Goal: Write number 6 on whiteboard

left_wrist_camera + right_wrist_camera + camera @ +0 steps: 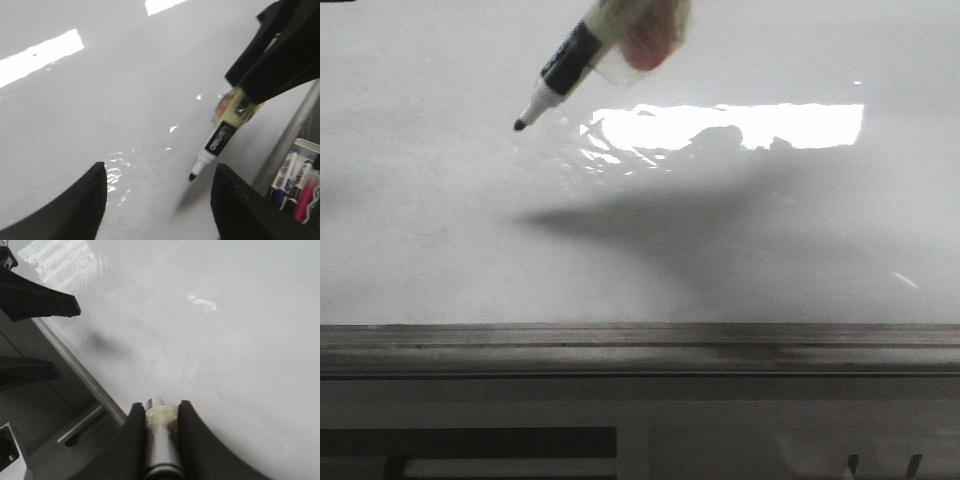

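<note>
Here the right gripper (161, 415) is clamped on a marker (560, 76), tip hovering just above the blank whiteboard (440, 230) beside its glare (790, 125). The left gripper (160, 200) stands apart, over the board.

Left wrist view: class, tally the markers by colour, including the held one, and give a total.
Black: 2 (held marker, black tray marker)
Blue: 1 (blue tray marker)
Pink: 1 (pink tray marker)
Total: 4

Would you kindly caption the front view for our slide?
Right gripper holds a black marker tip-down over the unmarked whiteboard, no 6 yet.
</note>
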### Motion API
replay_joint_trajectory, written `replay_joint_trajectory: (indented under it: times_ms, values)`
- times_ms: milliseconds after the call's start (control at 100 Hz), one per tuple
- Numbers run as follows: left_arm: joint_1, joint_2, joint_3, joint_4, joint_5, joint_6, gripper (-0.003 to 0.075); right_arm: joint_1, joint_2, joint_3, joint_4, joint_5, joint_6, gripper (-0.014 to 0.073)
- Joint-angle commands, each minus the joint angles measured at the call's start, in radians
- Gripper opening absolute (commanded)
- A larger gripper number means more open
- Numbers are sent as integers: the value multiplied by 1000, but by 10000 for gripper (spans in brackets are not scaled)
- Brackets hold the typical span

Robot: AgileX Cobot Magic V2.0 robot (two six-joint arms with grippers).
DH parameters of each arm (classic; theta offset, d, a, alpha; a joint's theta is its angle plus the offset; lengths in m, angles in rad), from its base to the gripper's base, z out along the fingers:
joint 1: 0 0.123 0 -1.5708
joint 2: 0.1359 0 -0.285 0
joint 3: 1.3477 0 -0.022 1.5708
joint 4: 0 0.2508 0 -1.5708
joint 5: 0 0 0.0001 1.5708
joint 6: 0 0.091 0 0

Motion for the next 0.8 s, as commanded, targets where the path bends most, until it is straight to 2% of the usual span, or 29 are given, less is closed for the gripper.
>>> replay_joint_trajectory:
  times_ms: [0,140,390,570,790]
  values:
    - [55,-4,-33,-19,-85,-11,397,-38,0,-68,-10,-47,-9,-64]
    - [112,-4,-33,-32,-118,-11,398,-88,26,-112,-17,-46,-9,-64]
    - [114,-4,-33,-32,-133,-11,397,-163,99,-178,-19,-51,-9,-64]
    - [114,-4,-33,-32,-133,-11,397,-158,136,-169,-17,10,-9,-64]
    - [114,-4,-33,-32,-133,-11,397,-78,169,-83,11,48,-9,-64]
